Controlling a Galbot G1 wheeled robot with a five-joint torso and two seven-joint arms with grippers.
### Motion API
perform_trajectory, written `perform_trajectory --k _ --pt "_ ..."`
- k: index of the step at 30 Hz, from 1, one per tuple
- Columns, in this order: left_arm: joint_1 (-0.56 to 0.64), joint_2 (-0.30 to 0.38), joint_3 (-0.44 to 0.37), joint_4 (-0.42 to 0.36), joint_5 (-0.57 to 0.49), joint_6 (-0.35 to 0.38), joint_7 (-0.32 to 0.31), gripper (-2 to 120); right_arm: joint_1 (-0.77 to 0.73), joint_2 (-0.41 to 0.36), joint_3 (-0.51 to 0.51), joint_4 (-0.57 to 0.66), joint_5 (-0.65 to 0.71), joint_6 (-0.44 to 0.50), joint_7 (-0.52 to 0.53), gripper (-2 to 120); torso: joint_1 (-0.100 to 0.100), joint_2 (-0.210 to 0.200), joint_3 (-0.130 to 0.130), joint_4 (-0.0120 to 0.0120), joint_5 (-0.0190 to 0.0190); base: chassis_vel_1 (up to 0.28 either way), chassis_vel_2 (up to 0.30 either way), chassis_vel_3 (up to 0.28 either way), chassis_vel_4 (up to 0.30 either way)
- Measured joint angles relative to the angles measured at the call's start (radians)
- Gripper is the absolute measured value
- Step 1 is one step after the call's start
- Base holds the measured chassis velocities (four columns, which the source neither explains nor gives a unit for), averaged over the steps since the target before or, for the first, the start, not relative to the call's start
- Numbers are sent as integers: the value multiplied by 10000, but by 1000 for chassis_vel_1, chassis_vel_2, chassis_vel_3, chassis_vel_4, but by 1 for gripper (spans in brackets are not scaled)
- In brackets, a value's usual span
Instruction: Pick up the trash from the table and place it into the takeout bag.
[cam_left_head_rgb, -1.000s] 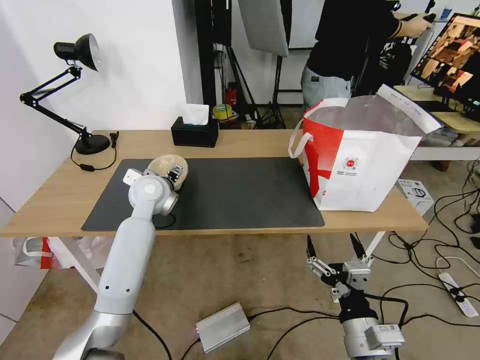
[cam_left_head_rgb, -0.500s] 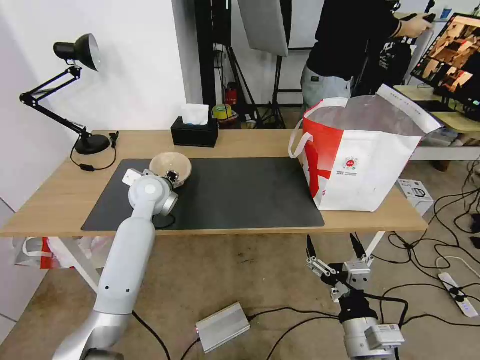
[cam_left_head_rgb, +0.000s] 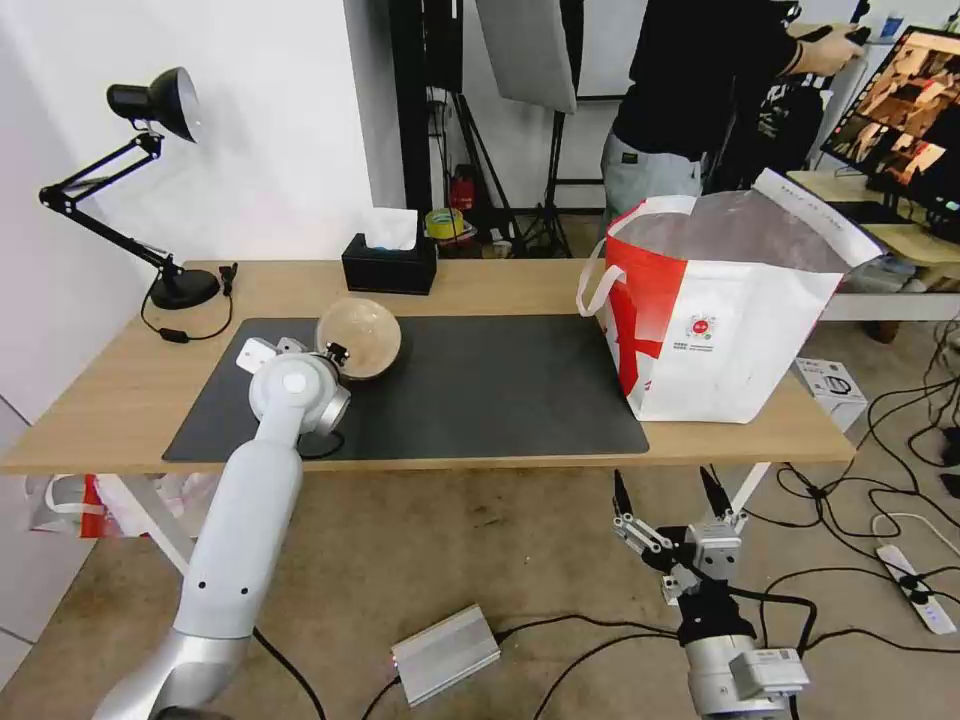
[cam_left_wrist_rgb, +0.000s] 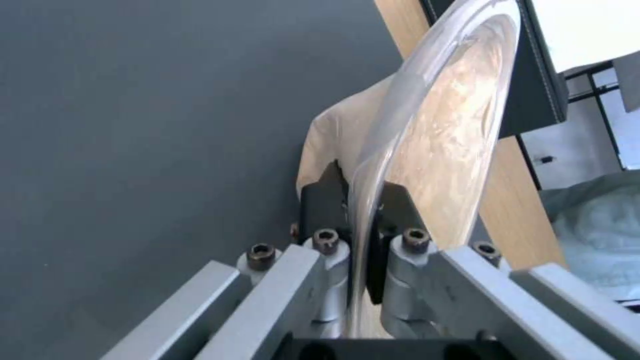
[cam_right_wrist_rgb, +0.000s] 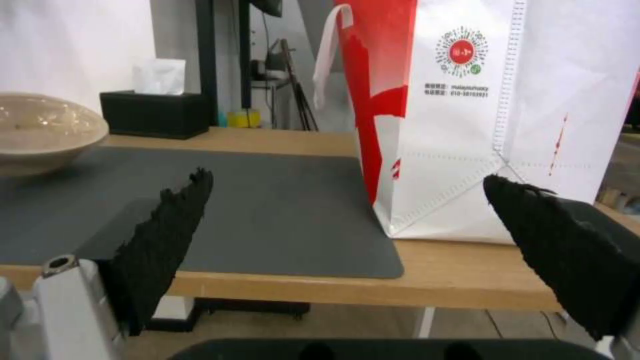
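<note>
While your left gripper (cam_left_wrist_rgb: 363, 240) pinches the beige pulp bowl (cam_left_head_rgb: 359, 338) by its rim, the bowl has tipped up off the surface (cam_left_head_rgb: 520, 285); carry to the takeout bag (cam_left_head_rgb: 720, 320) can start. Right gripper (cam_left_head_rgb: 668, 500) idles, fingers spread.

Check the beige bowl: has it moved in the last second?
Yes. The beige bowl, pinched at its rim by the left hand, has shifted right toward the takeout bag, judged against the tissue box.

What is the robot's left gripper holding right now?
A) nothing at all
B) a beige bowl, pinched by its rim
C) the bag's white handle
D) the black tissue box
B: the left gripper is shut on the rim of the beige bowl, over the grey mat.
</note>
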Motion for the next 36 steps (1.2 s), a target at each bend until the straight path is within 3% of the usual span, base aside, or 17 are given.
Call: perform_trajectory --k 6,14,18,36 --pt "-47 97 127 -143 -62 7 26 1 0 0 0 0 0 0 0 100 0 0 0 1 -1 0 0 0 0" --pt "-287 234 548 -548 -90 -70 639 1 0 0 0 0 0 0 0 100 0 0 0 0 0 0 0 0 0" --pt "-769 452 1171 -598 -164 -279 1199 1 0 0 0 0 0 0 0 100 0 0 0 0 0 0 0 0 0" --pt "-2920 485 3026 -187 -512 -732 1693 1 0 0 0 0 1 0 0 100 0 0 1 -1 1 0 0 0 0"
